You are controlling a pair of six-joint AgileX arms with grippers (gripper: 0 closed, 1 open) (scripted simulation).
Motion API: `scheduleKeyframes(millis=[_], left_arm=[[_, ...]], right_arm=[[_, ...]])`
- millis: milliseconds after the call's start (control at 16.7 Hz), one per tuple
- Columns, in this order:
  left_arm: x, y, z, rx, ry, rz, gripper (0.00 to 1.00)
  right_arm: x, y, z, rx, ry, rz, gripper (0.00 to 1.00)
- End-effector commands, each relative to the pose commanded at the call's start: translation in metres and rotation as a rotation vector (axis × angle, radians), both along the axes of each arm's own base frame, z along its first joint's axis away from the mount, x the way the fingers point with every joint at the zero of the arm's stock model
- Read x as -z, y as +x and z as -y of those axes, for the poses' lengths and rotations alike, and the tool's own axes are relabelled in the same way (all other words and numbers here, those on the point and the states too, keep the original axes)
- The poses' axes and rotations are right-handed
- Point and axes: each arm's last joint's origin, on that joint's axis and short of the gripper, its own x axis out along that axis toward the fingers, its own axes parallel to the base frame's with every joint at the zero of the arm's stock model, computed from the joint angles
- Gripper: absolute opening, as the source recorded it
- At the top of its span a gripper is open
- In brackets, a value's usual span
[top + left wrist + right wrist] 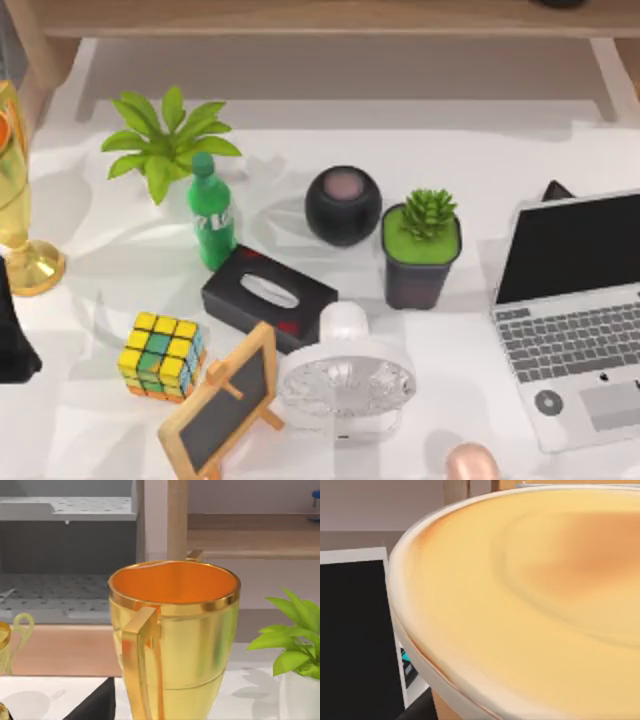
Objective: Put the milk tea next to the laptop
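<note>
**Milk tea close to the right wrist, not yet shown set down**

Whether the right end effector is spread or pinching cannot be told. Its wrist camera looks closely onto a wide cream-rimmed cup of tan milk tea (pixel 530 595). Beyond it stands the silver-grey laptop with a black screen (pixel 580 310), at the white counter's (pixel 90 420) right. Placement beside it looks unfinished. The left arm idles near a golden trophy cup (pixel 172 640).

A cluttered home-office counter (pixel 480 400): an open laptop (pixel 575 310) sits beside potted plants (pixel 421 248), a tissue box (pixel 268 297), desk fan (pixel 346 380), puzzle cube (pixel 162 355), small chalkboard (pixel 222 402) and gold trophy (pixel 172 640).
</note>
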Motion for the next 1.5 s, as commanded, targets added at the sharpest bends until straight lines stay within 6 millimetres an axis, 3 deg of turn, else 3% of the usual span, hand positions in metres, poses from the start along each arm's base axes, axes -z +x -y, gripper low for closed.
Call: scheduleKeyframes(millis=[840, 1500], left_arm=[[0.0, 0.0, 0.0, 0.0, 0.0, 0.0, 1.0], [0.0, 0.0, 0.0, 0.0, 0.0, 0.0, 1.0]], right_arm=[[0.0, 0.009, 0.006, -0.005, -0.055, 0.081, 0.0], [0.029, 0.001, 0.0, 0.0, -0.004, 0.005, 0.0]])
